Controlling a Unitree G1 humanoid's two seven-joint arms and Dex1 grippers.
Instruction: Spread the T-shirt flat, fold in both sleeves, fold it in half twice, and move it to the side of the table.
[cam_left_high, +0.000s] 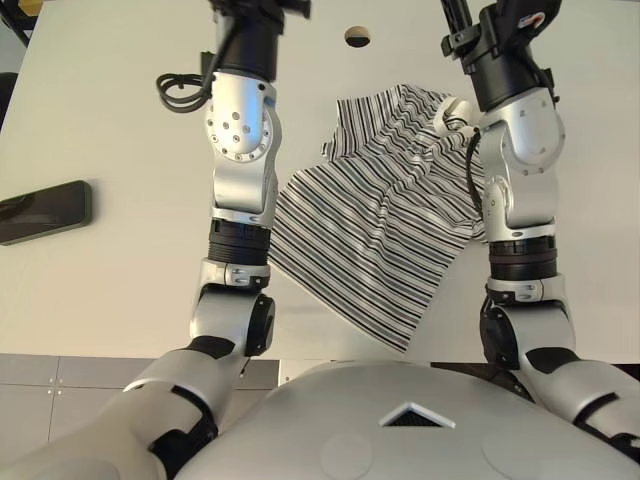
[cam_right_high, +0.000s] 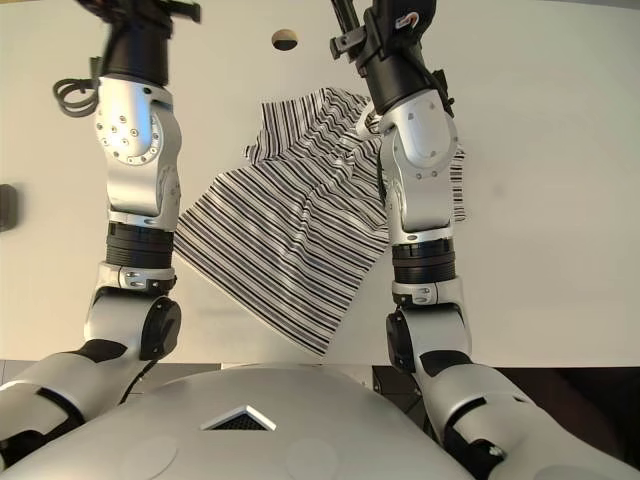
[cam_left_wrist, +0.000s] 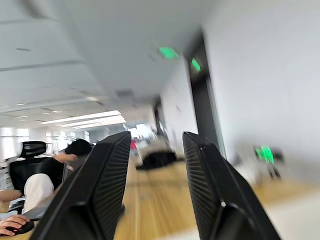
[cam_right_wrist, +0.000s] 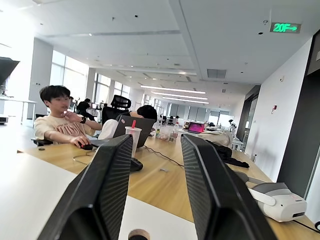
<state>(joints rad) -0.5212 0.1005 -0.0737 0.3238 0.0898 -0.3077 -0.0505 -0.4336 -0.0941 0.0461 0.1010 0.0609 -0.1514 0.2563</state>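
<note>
The black-and-white striped T-shirt (cam_left_high: 370, 230) lies rumpled and partly bunched on the white table (cam_left_high: 120, 300), between my two arms. Its lower corner hangs close to the table's near edge. Both forearms are raised over the table and point away from me, the right one over the shirt's far right part. In the left wrist view my left gripper (cam_left_wrist: 157, 137) is open, nothing between its black fingers (cam_left_wrist: 100, 190). In the right wrist view my right gripper (cam_right_wrist: 157, 139) is also open and holds nothing; its fingers (cam_right_wrist: 107, 190) point out over the room.
A coiled black cable (cam_left_high: 180, 90) hangs from my left wrist. A dark flat object (cam_left_high: 45, 212) rests near the left edge. A round cable hole (cam_left_high: 357, 36) sits in the tabletop beyond the shirt.
</note>
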